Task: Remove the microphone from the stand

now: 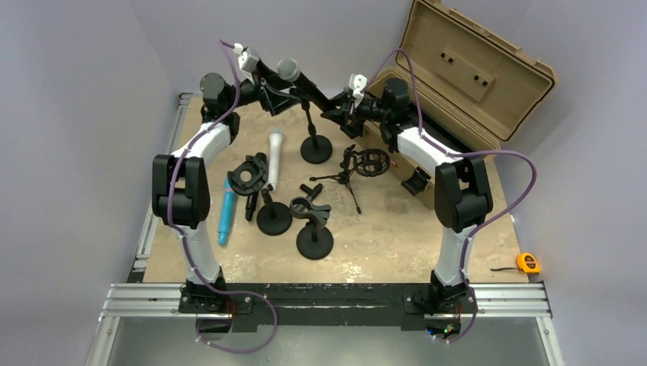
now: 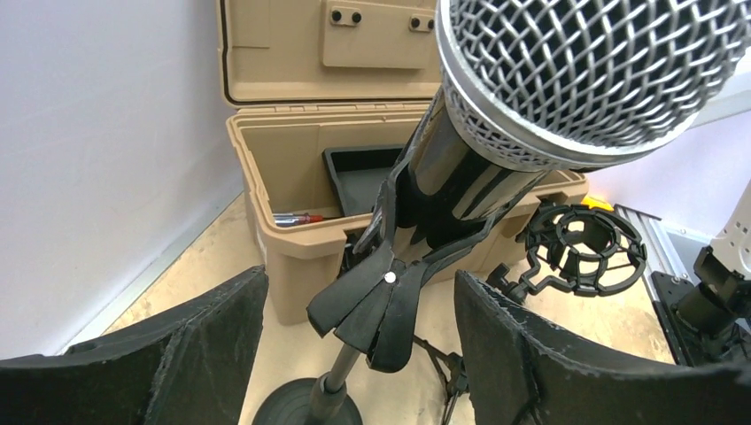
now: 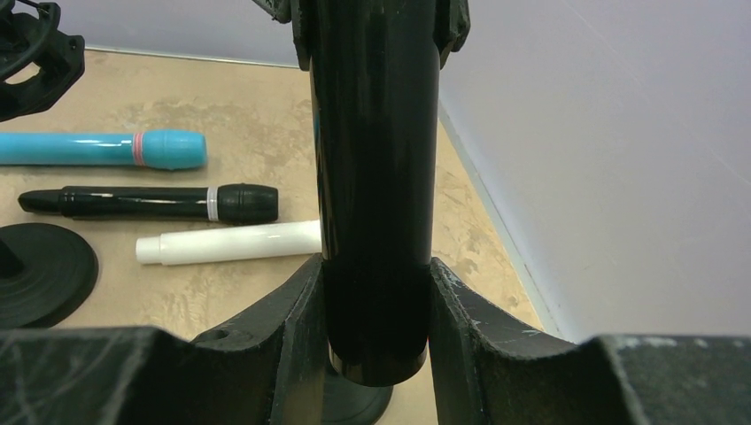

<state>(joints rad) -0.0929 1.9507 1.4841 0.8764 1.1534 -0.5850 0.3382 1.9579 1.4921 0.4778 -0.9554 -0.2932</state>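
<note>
The microphone (image 1: 294, 74), with a silver mesh head (image 2: 584, 71) and a black body (image 3: 376, 177), lies slanted in the clip (image 2: 398, 297) atop the black stand (image 1: 315, 145). My right gripper (image 1: 338, 103) (image 3: 376, 328) is shut on the lower end of the microphone's body, with both pads pressed against it. My left gripper (image 1: 284, 93) (image 2: 363, 354) is open. Its fingers (image 2: 204, 354) stand on either side of the clip's levers and touch neither. The stand's pole and round base (image 2: 305, 407) show below the clip.
An open tan case (image 1: 473, 76) stands at the back right. On the table lie a white microphone (image 1: 275, 156), a blue one (image 1: 226, 213), two more round-base stands (image 1: 273, 217) (image 1: 314, 240), a shock mount (image 1: 371, 162) and a small tripod. A tape measure (image 1: 528, 263) lies at the board's right edge, near the front.
</note>
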